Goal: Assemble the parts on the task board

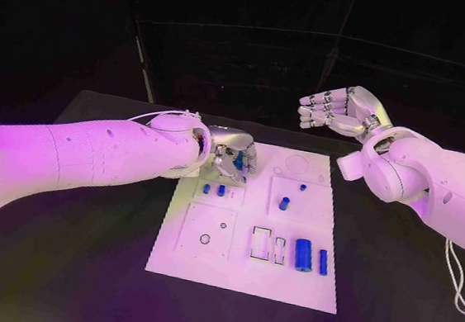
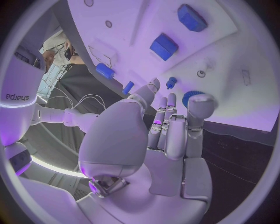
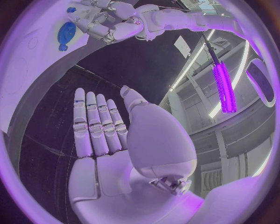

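Note:
The white task board (image 1: pixel 244 273) lies in the middle of the black table. My left hand (image 1: pixel 228 156) hovers over the board's far left part, fingers bent and partly closed towards the thumb and holding nothing. Its fingertips (image 2: pixel 203 101) are close to a round blue toothed part (image 2: pixel 188 96) and a small blue peg (image 2: pixel 170 83); whether they touch is unclear. Two short blue parts (image 1: pixel 213 190) stand just in front of that hand. My right hand (image 1: pixel 340 110) is raised above the table's far side, empty, fingers (image 3: pixel 96 123) straight.
More blue parts are on the board: a peg (image 1: pixel 285 204), a smaller one (image 1: pixel 302 187), a thick cylinder (image 1: pixel 304 255) and a thin bar (image 1: pixel 323 262) at the near right. Rectangular slots (image 1: pixel 260 243) and a round hole (image 1: pixel 205 239) are beside them. A cable (image 1: pixel 460 283) hangs at the right.

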Motion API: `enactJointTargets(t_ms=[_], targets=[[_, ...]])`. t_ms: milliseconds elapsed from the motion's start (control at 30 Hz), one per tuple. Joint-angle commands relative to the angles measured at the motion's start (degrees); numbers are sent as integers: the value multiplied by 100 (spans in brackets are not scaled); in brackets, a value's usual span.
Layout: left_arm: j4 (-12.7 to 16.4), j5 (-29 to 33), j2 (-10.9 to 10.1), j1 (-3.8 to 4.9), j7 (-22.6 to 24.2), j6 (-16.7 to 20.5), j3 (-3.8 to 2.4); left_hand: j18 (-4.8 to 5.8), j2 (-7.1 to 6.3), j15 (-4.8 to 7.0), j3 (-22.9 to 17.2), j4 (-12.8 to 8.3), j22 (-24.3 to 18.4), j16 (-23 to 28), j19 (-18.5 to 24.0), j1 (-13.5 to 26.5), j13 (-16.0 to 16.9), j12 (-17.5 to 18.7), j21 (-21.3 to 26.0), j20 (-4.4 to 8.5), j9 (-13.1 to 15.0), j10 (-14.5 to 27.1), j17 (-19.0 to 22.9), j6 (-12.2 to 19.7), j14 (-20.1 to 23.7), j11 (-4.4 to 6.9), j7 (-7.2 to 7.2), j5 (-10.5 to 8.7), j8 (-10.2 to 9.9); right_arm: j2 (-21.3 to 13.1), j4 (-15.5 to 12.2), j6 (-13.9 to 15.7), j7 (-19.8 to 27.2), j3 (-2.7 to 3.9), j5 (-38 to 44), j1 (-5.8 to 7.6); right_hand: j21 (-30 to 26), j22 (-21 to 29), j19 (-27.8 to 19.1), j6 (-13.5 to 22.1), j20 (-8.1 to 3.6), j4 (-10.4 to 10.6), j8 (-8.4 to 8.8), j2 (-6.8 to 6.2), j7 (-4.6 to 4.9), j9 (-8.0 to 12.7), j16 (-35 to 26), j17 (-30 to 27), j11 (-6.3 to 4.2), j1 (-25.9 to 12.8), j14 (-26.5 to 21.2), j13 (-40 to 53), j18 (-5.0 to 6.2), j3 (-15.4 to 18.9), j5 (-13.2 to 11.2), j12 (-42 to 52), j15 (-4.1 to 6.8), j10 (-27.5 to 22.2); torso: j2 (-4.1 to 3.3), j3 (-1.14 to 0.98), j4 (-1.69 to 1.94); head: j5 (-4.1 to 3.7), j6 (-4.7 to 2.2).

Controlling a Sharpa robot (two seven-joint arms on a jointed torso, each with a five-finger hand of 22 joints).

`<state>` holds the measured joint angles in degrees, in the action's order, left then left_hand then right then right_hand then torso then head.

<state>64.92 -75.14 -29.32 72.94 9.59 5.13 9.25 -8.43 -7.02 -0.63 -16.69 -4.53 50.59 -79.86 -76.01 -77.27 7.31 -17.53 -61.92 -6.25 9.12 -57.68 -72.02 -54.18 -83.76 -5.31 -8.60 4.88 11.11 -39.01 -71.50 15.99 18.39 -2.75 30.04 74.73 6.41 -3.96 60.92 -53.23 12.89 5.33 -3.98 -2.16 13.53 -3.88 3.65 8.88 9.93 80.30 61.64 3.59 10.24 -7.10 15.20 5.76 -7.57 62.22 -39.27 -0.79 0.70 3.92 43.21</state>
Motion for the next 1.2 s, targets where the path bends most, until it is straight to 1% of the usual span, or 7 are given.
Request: enactJointTargets(t_ms=[33, 133, 200, 300, 567, 800, 1200], targets=[[-30, -382, 41, -12, -49, -97, 2, 75, 77, 19, -18, -21, 29, -18, -56, -2, -20, 36, -20, 0, -16, -50, -13, -65, -139, 6, 2, -27, -37, 1, -14, 39, 56, 4, -19, 11, -38, -7, -1, 44, 53, 11, 21, 24, 11, 4, 30, -5, 1, -18, 27, -3, 17, 35, 33, 34, 1, -27, 4, 0, -3, -13, 9], [-67, -447, 83, -31, -120, -125, 4, 85, 97, 23, -40, -30, 82, -35, -80, -16, -42, 48, -58, 3, -34, -74, -32, -87, -149, 9, 6, -30, -50, 0, -16, 41, 53, 4, -19, 11, -38, -7, -1, 44, 53, 11, 21, 24, 11, 4, 30, -5, 1, -18, 27, -3, 17, 35, 33, 34, 1, -27, 4, -4, 2, -9, 10], [-87, -466, 102, -38, -162, -132, 5, 90, 113, 26, -60, -36, 111, -41, -96, -26, -58, 55, -80, 6, -46, -94, -36, -105, -155, 12, 8, -37, -57, 2, -16, 42, 52, 4, -19, 11, -38, -7, -1, 44, 53, 11, 21, 24, 11, 4, 30, -5, 1, -18, 27, -3, 17, 35, 33, 34, 1, -27, 4, -4, -2, -9, 7], [-135, -488, 135, -47, -250, -119, 6, 97, 142, 31, -107, -48, 141, -51, -117, -39, -95, 75, -104, 11, -74, -128, -37, -141, -162, 15, 11, -50, -75, 7, -16, 40, 51, 4, -19, 11, -38, -7, -1, 44, 53, 11, 21, 24, 11, 4, 30, -5, 1, -18, 27, -3, 17, 35, 33, 34, 1, -27, 3, 1, -4, -14, 8], [-209, -501, 190, -54, -353, -163, 5, 107, 186, 36, -199, -67, 196, -64, -144, -50, -158, 114, -143, 17, -114, -170, -35, -217, -171, 22, 23, -64, -90, 25, -8, 33, 48, 4, -19, 11, -38, -7, -1, 44, 53, 11, 21, 24, 11, 4, 30, -5, 1, -18, 27, -3, 17, 35, 33, 34, 1, -27, 0, -4, 8, -18, 13], [-262, -503, 238, -55, -429, -260, 4, 112, 202, 43, -239, -68, 224, -69, -156, -39, -187, 126, -163, 23, -130, -204, -31, -274, -173, 32, 41, -69, -87, 39, -3, 24, 46, 4, -19, 11, -38, -7, -1, 44, 53, 11, 21, 24, 11, 4, 30, -5, 1, -18, 27, -3, 17, 35, 33, 34, 1, -27, 2, -3, 4, -5, 26], [-302, -563, 265, -57, -561, -387, 4, 128, 226, 63, -308, -81, 319, -93, -195, -29, -225, 127, -232, 38, -150, -292, -50, -383, -184, 58, 67, -83, -69, 44, -5, 13, 45, 4, -19, 11, -39, -7, 0, 42, 52, 7, 19, 31, 9, 3, 32, -17, -2, -9, 31, -2, 18, 32, 38, 38, 3, -27, 5, -3, 8, -15, 39]])
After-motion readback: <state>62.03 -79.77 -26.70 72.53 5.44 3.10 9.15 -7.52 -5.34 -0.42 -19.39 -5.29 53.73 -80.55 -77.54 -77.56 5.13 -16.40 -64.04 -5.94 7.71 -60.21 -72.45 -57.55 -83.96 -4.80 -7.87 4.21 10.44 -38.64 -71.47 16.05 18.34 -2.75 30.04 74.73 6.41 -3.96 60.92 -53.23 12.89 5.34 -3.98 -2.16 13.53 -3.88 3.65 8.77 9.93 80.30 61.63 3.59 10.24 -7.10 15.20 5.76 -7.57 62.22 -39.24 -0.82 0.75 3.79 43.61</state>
